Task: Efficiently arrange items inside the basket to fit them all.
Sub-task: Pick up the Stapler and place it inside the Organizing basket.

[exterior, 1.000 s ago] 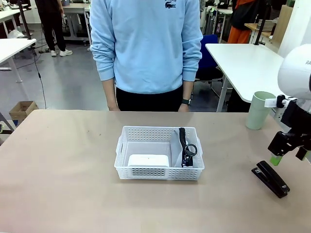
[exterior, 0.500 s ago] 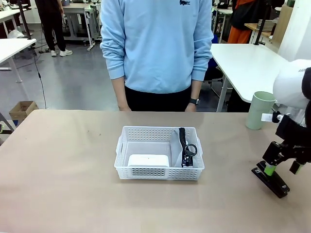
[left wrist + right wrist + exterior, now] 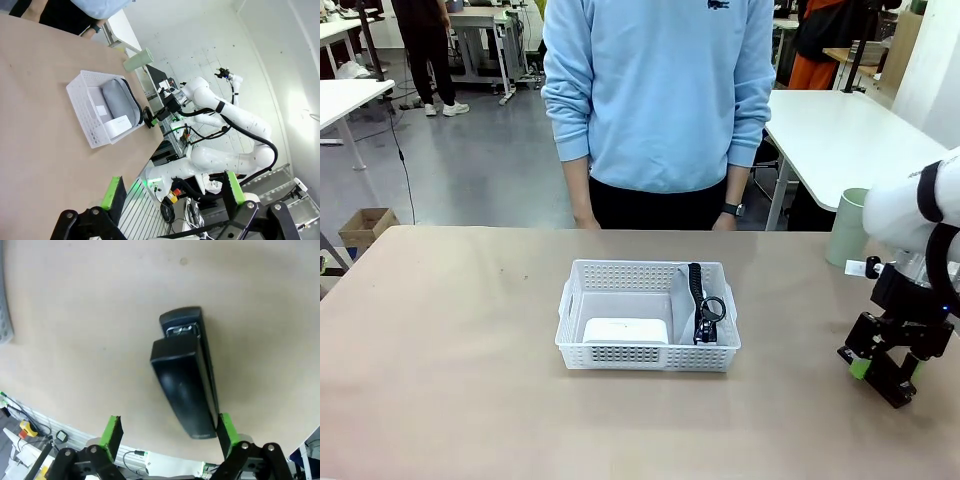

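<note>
Right gripper (image 3: pixel 168 426), jaws spread either side of the black stapler (image 3: pixel 187 385), lower right of the front view, well apart from the basket (image 3: pixel 648 355). Centre the stapler between the pads before closing.

The right end effector (image 3: pixel 888 367) hides most of the stapler (image 3: pixel 899 391).
</note>
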`<state>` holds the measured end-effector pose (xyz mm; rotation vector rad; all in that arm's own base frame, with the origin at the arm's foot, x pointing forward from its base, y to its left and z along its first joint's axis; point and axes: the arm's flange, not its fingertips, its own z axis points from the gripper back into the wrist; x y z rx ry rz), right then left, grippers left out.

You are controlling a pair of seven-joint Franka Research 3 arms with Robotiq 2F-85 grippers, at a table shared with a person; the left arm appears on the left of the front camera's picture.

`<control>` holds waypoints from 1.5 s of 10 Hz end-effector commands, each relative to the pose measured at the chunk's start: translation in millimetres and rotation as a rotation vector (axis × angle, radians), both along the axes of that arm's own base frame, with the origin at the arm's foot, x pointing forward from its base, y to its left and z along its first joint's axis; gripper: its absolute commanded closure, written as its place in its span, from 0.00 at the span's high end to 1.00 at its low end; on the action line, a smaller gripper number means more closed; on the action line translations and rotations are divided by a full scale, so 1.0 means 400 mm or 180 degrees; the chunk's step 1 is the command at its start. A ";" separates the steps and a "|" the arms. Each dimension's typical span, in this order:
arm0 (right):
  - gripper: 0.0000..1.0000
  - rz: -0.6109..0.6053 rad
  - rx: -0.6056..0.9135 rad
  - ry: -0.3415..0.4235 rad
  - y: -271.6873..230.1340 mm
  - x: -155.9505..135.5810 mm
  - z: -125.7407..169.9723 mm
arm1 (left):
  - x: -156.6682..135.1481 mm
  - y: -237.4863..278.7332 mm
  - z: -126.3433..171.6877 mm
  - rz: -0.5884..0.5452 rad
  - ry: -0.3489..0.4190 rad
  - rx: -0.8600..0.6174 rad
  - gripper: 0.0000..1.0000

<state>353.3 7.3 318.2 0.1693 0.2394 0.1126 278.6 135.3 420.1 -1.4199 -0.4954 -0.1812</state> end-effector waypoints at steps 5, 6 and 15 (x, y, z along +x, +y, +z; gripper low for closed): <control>1.00 0.0534 -0.0192 -0.0563 -0.019 0.024 -0.029 | -0.009 0.004 0.006 -0.0028 0.0017 -0.0020 1.00; 1.00 0.0705 -0.0215 -0.0691 -0.019 0.022 -0.029 | -0.009 0.004 0.006 -0.0028 0.0017 -0.0020 1.00; 1.00 0.1212 -0.0127 -0.0521 -0.004 0.015 -0.040 | -0.009 0.004 0.006 -0.0028 0.0017 -0.0020 1.00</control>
